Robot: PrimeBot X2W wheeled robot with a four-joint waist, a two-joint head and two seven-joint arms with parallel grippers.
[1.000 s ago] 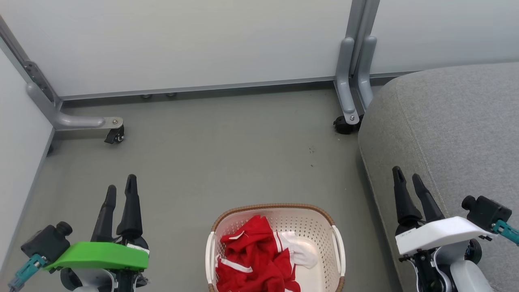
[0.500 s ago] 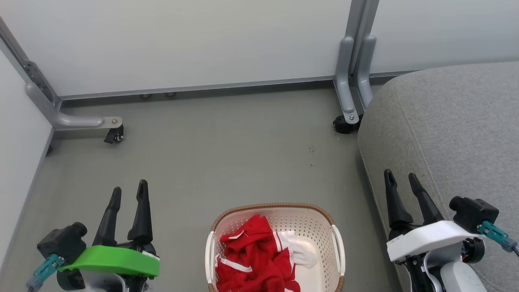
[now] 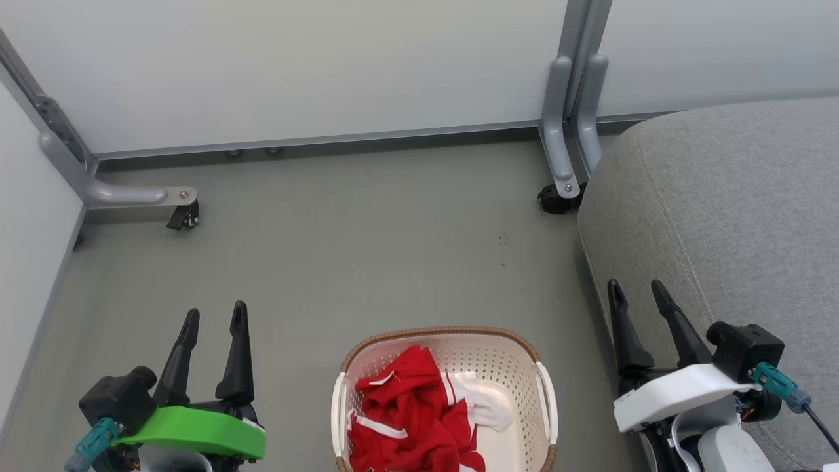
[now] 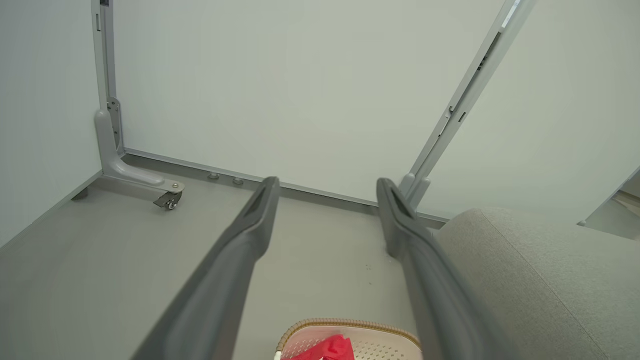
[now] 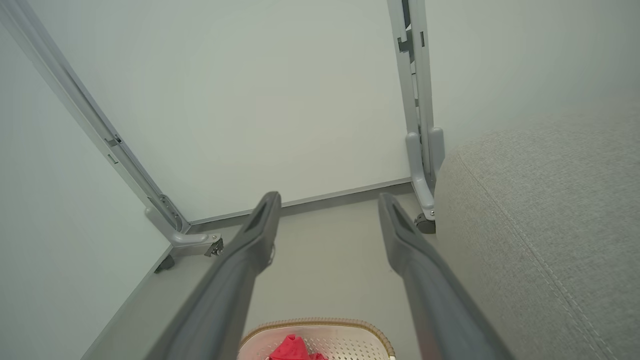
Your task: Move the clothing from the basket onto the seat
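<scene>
Both grippers had drawn inward toward the basket since a second before, while the basket and clothing lay as they had. Seen from the head camera, the left gripper sat at the lower left over bare floor, its two dark fingers spread apart and holding nothing; a bright green cover capped its wrist. The right gripper sat at the lower right by the near edge of the seat, its fingers likewise apart and empty, with a white cover on its wrist. Between them, at the bottom middle, the cream basket with its brown woven rim stood on the floor, apart from both grippers. The red clothing with white stripes lay crumpled inside it, toward its left side. The grey fabric seat filled the right side, rounded at the corner, with a stitched seam running down it. The floor was smooth, dull grey-green, with a few small dark specks. Pale, plain wall panels closed off the back and the left, held in grey metal frames; one frame foot ended in a small caster at the left, and a grey post stood on a black wheel just beside the seat. A small pale tag at the edge of the green cover was too small to read.
</scene>
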